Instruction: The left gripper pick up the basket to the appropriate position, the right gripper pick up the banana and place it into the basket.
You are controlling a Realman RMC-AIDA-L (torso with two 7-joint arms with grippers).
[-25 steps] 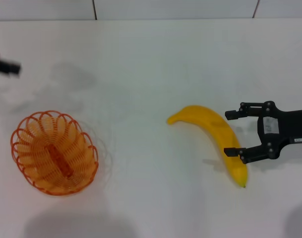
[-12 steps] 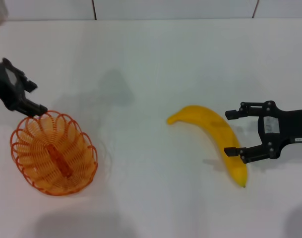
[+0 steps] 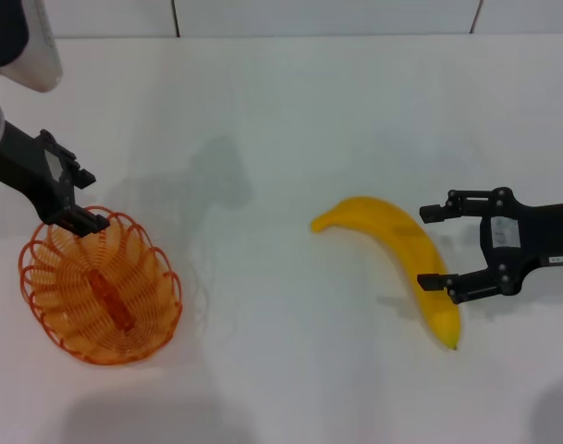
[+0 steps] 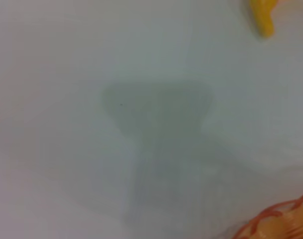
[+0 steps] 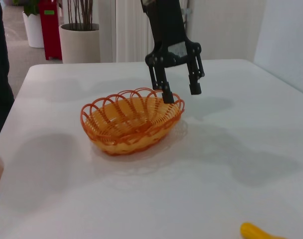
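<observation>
The orange wire basket stands on the white table at the left, also seen in the right wrist view as the basket. My left gripper hangs open at the basket's far rim. In the right wrist view the left gripper has one finger just over the rim and the other outside it. The yellow banana lies right of centre. My right gripper is open at the banana's near half, its lower fingertip above the fruit. The left wrist view catches only a basket rim and a banana end.
The white table spreads wide between basket and banana. The left arm's white joint fills the top left corner. Beyond the table's far edge in the right wrist view stand a plant pot and a red stand.
My left gripper has come in from the far left edge and settled at the basket's far rim. The right gripper, banana and basket have stayed put.
</observation>
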